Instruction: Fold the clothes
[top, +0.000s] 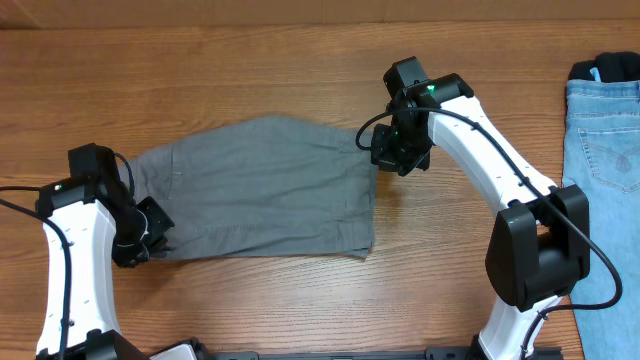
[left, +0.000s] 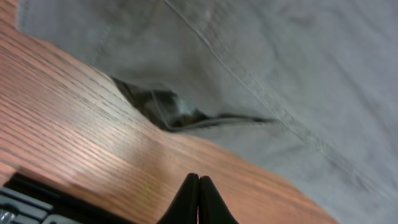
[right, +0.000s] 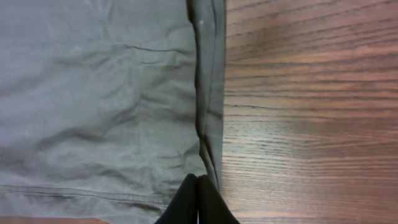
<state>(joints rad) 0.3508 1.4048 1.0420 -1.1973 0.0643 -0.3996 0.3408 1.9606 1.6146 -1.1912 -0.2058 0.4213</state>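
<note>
Grey shorts are lying flat on the wooden table, a bit left of the middle, folded over with a doubled edge along their right side. The left gripper sits at their near left corner, fingers pinched fully together over bare wood just off the cloth, holding nothing. The right gripper is at the far right corner, also closed tight, tips well above that folded edge. Can't see any fabric actually caught between them. Light blue jeans lie well apart, at the right edge.
</note>
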